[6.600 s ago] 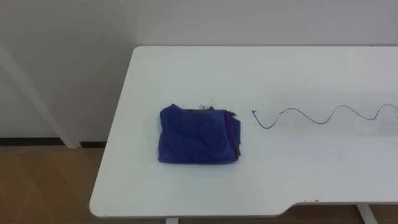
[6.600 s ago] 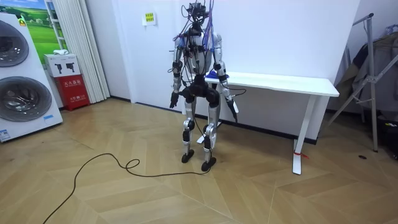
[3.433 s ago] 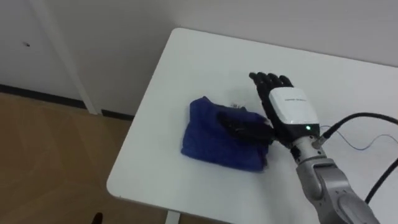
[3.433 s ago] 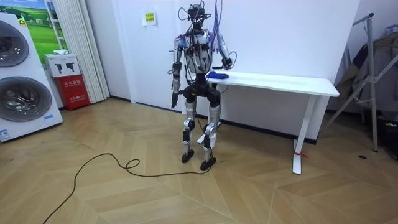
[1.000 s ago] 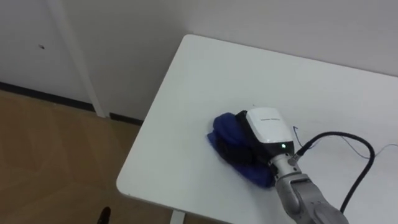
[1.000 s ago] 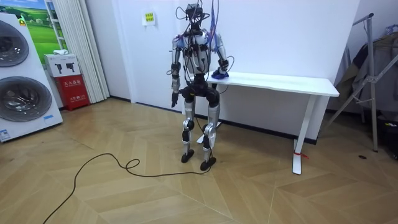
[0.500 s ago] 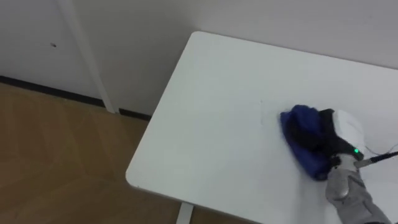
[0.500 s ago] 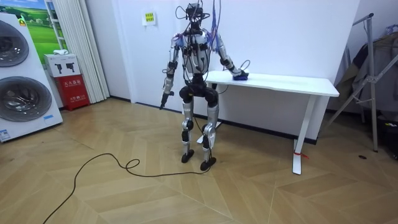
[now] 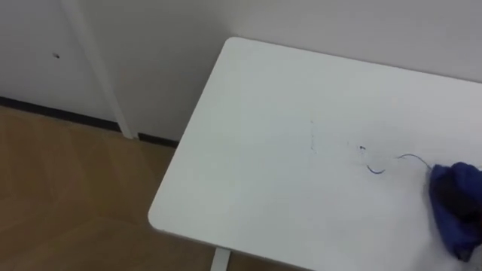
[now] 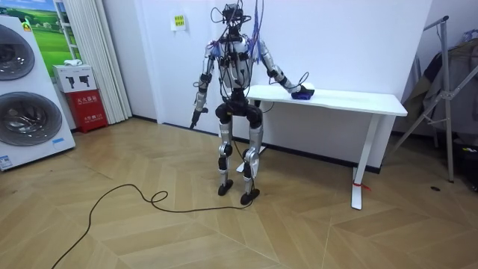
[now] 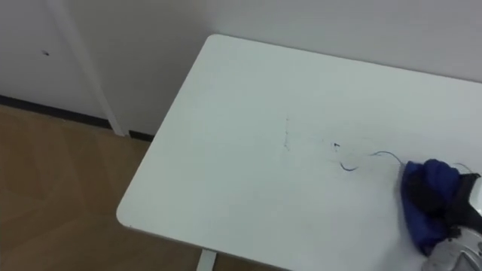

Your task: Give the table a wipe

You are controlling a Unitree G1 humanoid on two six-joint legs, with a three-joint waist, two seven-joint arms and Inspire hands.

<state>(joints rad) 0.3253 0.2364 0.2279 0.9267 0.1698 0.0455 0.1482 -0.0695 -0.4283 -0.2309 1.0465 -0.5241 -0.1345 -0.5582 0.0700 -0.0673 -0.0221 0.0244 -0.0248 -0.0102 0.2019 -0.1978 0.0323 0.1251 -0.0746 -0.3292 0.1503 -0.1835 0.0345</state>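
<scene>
1. We see the right robot hand (image 11: 452, 199) at the right edge of the eye views. It is down on the worktop (image 9: 263, 150), w/ its dark fingers curled into the cloth (image 11: 416, 197) & grasping it. The white back of the hand sits right at the frame edge.
2. Cloth: blue, bunched up round those fingers, lying on the worktop well apart from its left end.
3. Just left of the cloth we see a thin blue pen line (image 9: 374, 171). It is a short squiggle & its right end runs up to the cloth. A faint grey mark sits a bit further left.
4. Worktop: white, rounded corners. Its left end & front edge are in view, w/ a pale wall behind.
5. Below & left of it: wood floor (image 9: 60, 188), w/ dark skirting along the wall.
6. Room view: the robot stands upright at the worktop's end on the room view's left. Its right arm is stretched out over the top to the cloth.
7. The left robot hand (image 10: 195, 114) hangs out from the body at abt hip height, on the room view's left. It is too small there, so we can't tell its state.
8. Washers (image 10: 22, 90) & a red box (image 10: 84, 104) stand at the room view's far left, well apart from the robot.
</scene>
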